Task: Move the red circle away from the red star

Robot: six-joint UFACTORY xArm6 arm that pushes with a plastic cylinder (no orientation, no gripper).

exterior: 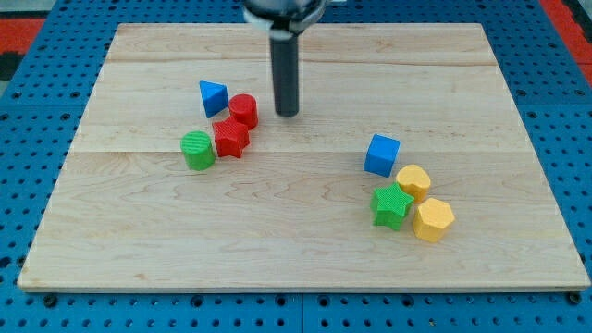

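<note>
Blue pegboard is seen around a pale wooden board (305, 231), on which the red circle (244, 109) is taken as the landmark: it is touched by the red star (230, 138) just below it, flanked by a blue triangle (213, 96) at its upper left, and a green cylinder (197, 150) is set further to its lower left, beside the star. My tip (289, 114) is placed just to the right of the red circle, apart from it, and since the arm ends in a bare rod, no claw is shown whose state could be told. Well to the lower right of the red circle, a blue cube (381, 154), a green star (391, 206) and two yellow blocks (413, 180) (433, 220) are clustered together.
</note>
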